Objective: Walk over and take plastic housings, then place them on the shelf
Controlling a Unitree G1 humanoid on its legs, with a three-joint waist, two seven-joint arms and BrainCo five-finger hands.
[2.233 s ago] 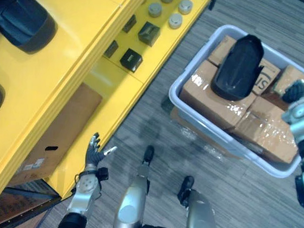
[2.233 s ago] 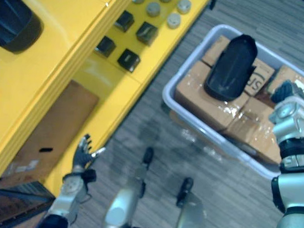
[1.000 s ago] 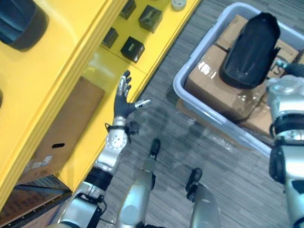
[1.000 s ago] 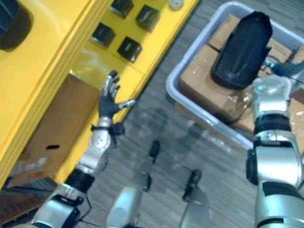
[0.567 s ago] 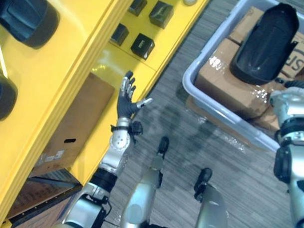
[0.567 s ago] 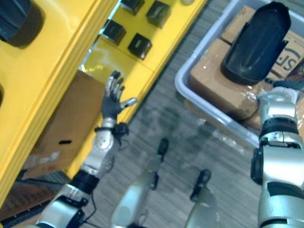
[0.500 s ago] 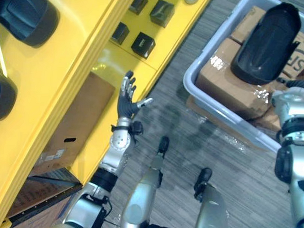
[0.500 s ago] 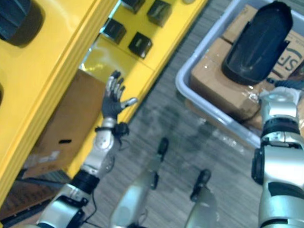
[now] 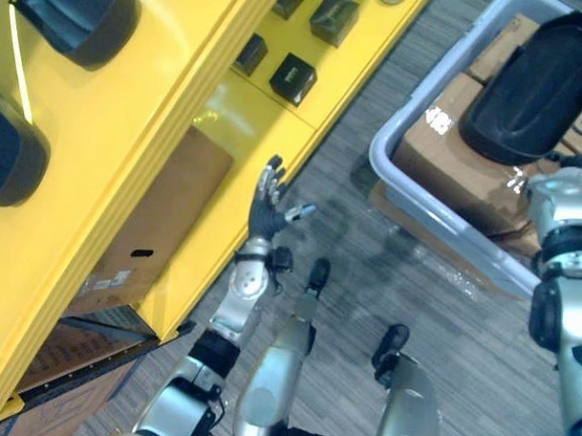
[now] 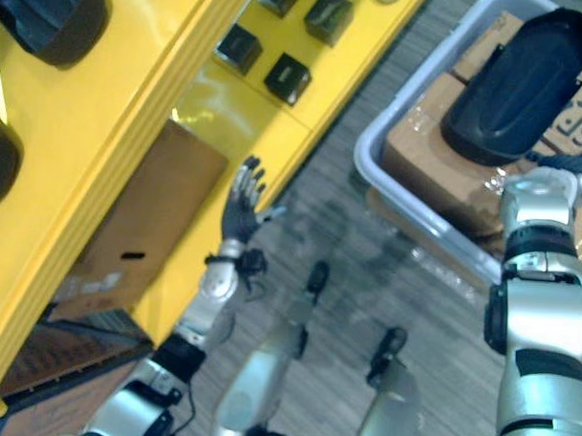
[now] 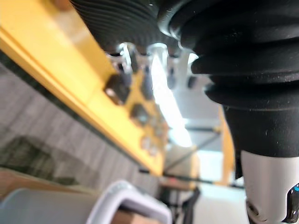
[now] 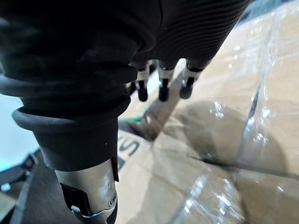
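Observation:
A black plastic housing lies on the taped cardboard boxes inside a grey bin on the floor at the right. Two more black housings rest on top of the yellow shelf at the left. My right hand reaches into the bin just beside the housing, its fingers straight above the boxes and holding nothing. Over the floor by the shelf's front edge, my left hand is raised with fingers spread, empty.
Several small black boxes stand on the shelf's lower level. A brown cardboard box sits on that level. Grey striped floor lies between the shelf and the bin.
The whole view has shifted, so the camera moved. My left hand sits slightly higher against the shelf front, still spread. The right hand stays over the boxes beside the housing.

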